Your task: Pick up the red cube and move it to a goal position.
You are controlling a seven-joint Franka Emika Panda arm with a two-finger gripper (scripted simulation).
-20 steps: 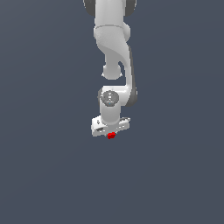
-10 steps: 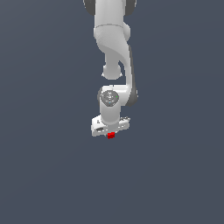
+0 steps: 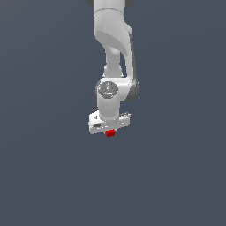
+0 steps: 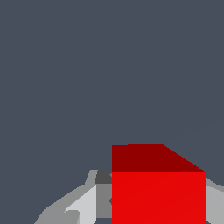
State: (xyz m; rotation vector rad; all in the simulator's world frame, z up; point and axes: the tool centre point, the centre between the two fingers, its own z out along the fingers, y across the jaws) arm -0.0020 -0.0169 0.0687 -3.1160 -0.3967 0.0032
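Observation:
The red cube is tiny and bright red, and it sits just under my white gripper near the middle of the exterior view. In the wrist view the red cube fills the space between my grey fingers, which press against its sides. The gripper is shut on the cube. The fingertips are hidden behind the hand in the exterior view.
A plain dark grey surface fills the whole scene around the arm. The white arm comes down from the upper edge of the exterior view. No goal marker shows.

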